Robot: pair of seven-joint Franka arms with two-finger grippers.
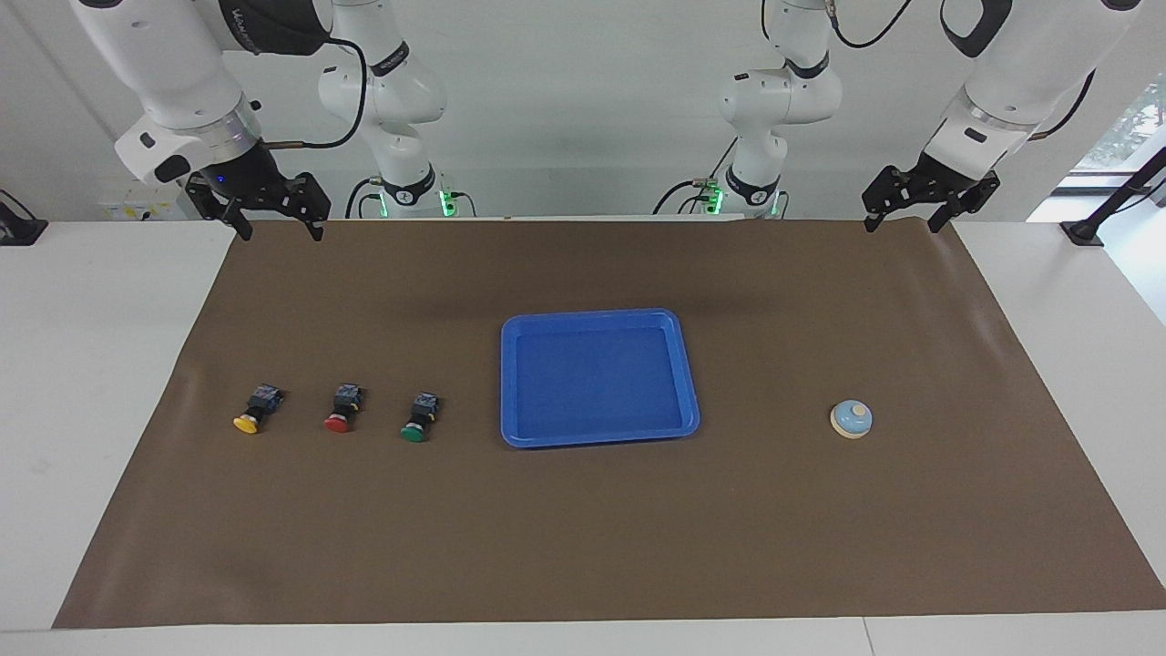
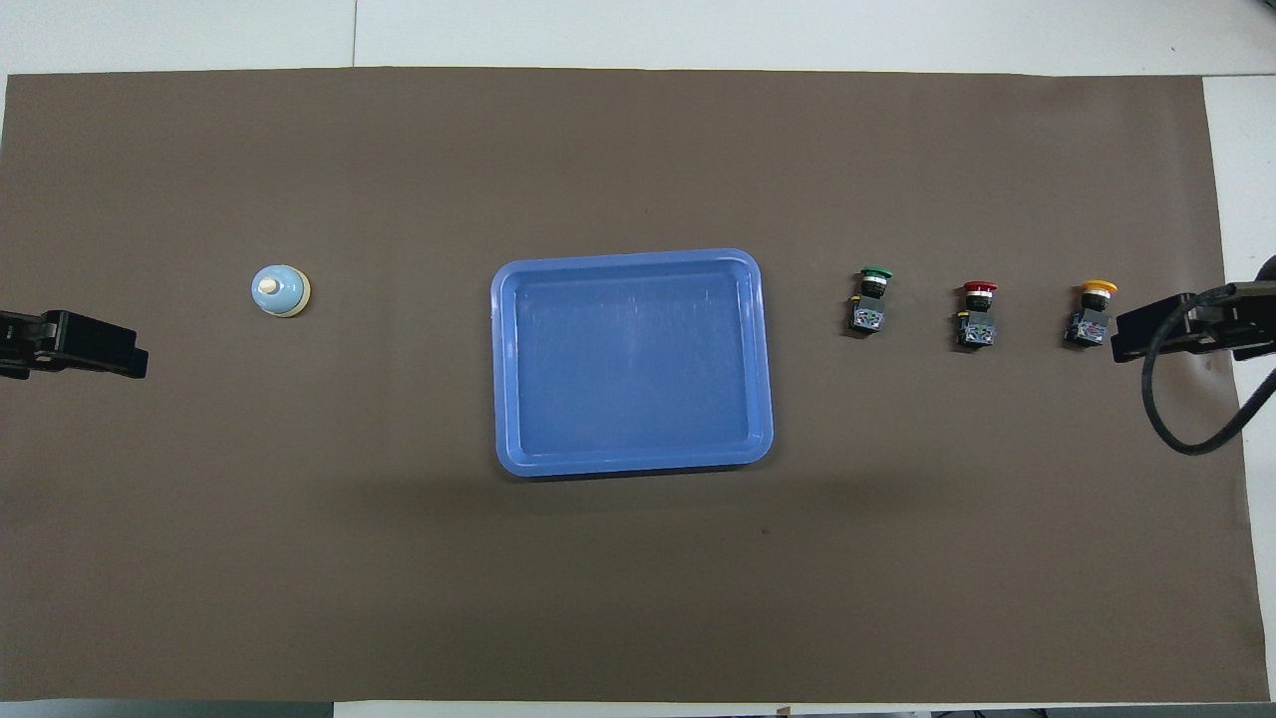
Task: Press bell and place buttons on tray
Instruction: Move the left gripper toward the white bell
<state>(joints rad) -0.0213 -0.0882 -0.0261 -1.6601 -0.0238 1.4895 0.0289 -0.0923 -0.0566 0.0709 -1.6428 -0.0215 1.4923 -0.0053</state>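
Here, bell (image 1: 852, 419) lies well apart from left end effector (image 1: 905, 221).

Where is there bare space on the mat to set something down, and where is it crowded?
Free: inside the tray, the mat between tray and bell, and the wide strip farther from the robots. Crowded: the row of green button, red button and yellow button toward the right arm's end.
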